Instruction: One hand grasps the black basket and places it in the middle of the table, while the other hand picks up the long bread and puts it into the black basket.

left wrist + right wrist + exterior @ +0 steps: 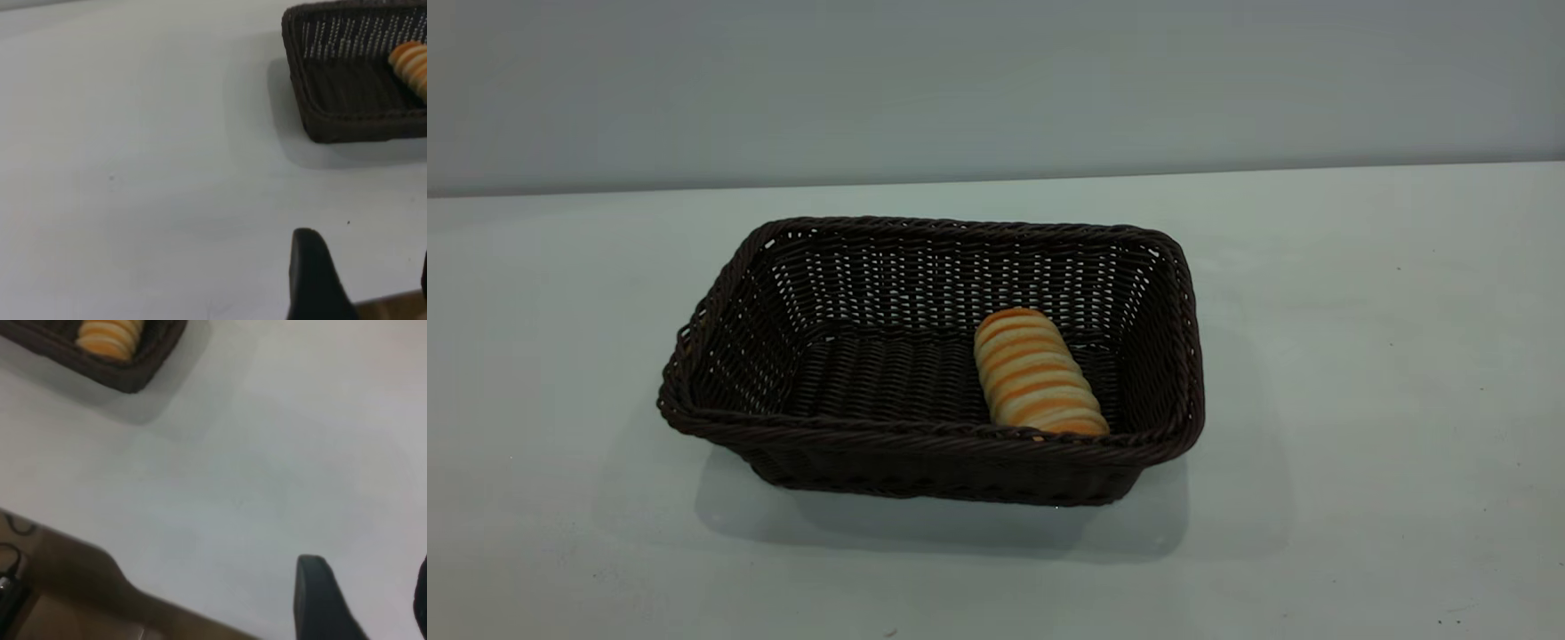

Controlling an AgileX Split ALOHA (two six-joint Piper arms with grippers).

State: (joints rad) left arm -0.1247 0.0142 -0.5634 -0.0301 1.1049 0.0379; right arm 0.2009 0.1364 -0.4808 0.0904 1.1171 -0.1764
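The black basket stands on the white table near its middle. The long bread lies inside it on the floor of the basket, toward its right end. Neither arm shows in the exterior view. In the left wrist view my left gripper is open and empty over bare table near the table edge, well apart from the basket and the bread. In the right wrist view my right gripper is open and empty, also far from the basket and the bread.
A plain grey wall runs behind the table. The table's edge with brown floor beyond it shows in the right wrist view, with dark cables at that view's border. The same edge shows in the left wrist view.
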